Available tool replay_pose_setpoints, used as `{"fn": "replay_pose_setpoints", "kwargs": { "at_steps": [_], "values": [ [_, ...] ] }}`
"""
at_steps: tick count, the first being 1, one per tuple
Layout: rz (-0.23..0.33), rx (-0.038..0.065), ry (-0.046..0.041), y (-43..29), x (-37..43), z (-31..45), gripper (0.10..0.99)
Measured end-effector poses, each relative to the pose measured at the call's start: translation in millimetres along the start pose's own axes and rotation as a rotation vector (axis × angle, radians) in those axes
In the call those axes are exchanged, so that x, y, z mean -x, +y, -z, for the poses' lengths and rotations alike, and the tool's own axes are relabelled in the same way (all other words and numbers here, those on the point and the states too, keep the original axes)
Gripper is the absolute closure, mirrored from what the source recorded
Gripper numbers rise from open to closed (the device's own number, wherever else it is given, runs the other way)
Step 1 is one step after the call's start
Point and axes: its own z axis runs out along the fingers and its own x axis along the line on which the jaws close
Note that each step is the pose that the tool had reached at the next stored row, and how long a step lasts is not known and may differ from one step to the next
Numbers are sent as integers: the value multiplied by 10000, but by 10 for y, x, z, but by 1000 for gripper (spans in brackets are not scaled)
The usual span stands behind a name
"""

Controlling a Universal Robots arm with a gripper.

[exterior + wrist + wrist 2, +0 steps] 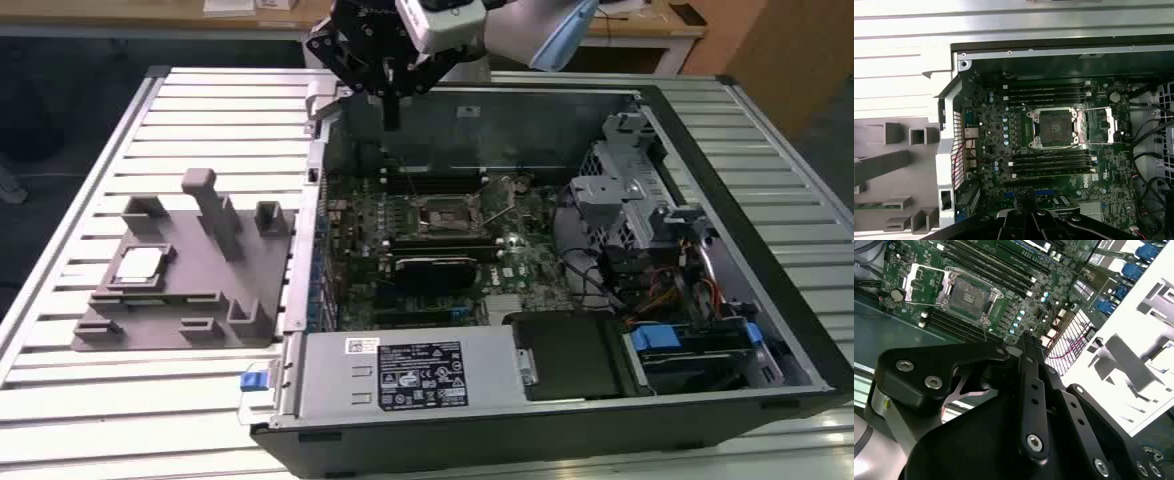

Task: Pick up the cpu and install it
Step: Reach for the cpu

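I see the cpu (140, 263) lying flat on the grey fixture (200, 310), which sits on the surface (120, 400) just beside the case (467, 440), at the exterior view's left. The socket (1054, 127) stands open. My gripper (391, 122) hangs over the open case, well apart from the cpu, jaws narrow and holding nothing.

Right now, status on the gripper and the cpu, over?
Gripper shut, empty, above the open case. Cpu lying on the grey fixture, exterior view's left, untouched. Socket open, bare; side wall stands between it and fixture.
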Motion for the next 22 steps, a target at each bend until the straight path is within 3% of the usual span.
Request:
{"fn": "replay_pose_setpoints", "kwargs": {
  "at_steps": [10,22],
  "values": [
    [-1,-2,1,-1,-14,1,980],
    [0,0,0,-12,-153,4,980]
  ]
}}
